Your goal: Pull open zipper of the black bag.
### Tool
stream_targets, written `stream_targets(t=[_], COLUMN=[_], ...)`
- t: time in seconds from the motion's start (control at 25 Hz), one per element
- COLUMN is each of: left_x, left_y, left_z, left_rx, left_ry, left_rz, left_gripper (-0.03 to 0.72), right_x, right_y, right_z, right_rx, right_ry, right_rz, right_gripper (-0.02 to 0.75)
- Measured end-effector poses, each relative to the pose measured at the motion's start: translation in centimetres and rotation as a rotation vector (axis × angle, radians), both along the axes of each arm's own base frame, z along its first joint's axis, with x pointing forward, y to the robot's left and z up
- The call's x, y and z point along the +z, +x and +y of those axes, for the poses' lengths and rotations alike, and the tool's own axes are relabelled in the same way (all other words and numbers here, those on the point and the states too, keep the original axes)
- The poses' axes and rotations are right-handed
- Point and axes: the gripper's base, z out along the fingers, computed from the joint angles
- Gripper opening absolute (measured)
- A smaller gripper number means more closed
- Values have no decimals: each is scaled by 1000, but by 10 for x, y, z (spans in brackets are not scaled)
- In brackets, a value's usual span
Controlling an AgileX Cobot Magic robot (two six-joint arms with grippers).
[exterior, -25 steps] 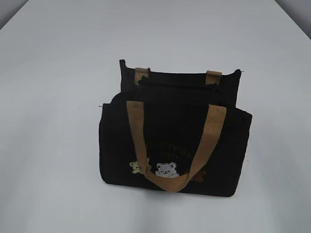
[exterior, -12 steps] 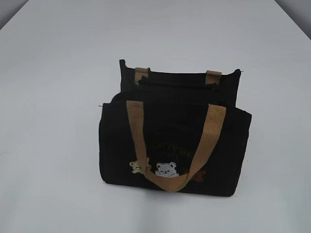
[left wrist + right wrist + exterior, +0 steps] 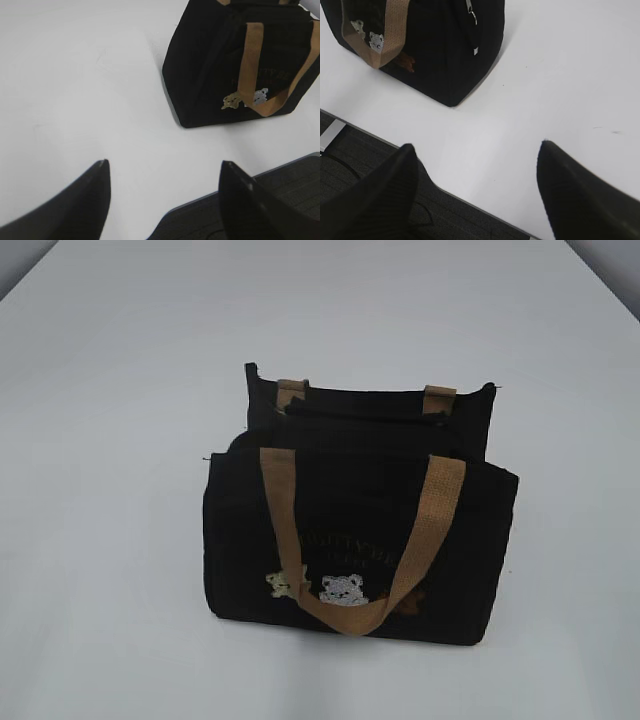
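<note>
**Kid:** Grippers first! What are they doing?

**Friend:** Left gripper (image 3: pixel 162 172) has its two dark fingers spread apart, with nothing between them. It hangs over the white table (image 3: pixel 75 75), near the front edge. Right gripper (image 3: pixel 475 155) is spread wide too, and holds nothing.

**Kid:** Where is the bag?

**Friend:** It is the black bag (image 3: pixel 355 530), standing upright in the middle of the table. Both grippers are well apart from it. From the left wrist it sits up and to the right; from the right wrist it sits up and to the left.

**Kid:** And the zipper?

**Friend:** I can see its shiny pull (image 3: pixel 471 11) hanging at the bag's end, in the right wrist view. Nothing touches it.

**Kid:** Did anything change from a second ago?

**Friend:** Not that I can see. The bag stands in the same spot, its tan handle (image 3: pixel 350 610) droops over the little bears (image 3: pixel 342 588) just like before, and no arm has come into the far view.
</note>
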Motion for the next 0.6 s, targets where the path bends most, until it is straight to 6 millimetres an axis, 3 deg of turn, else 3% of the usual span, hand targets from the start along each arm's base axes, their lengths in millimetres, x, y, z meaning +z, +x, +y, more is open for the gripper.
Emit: stream_targets(t=[0.44,0.6], left_x=[0,0], left_y=[0,0], left_z=[0,0], left_rx=[-1,67], left_ry=[-1,-1], left_rz=[0,0], left_gripper=[464,447], right_x=[0,0], right_y=[0,1], right_z=[0,0], right_rx=[-8,-157], right_ry=[-1,0], right_rz=[-1,-4], right_gripper=[571,571])
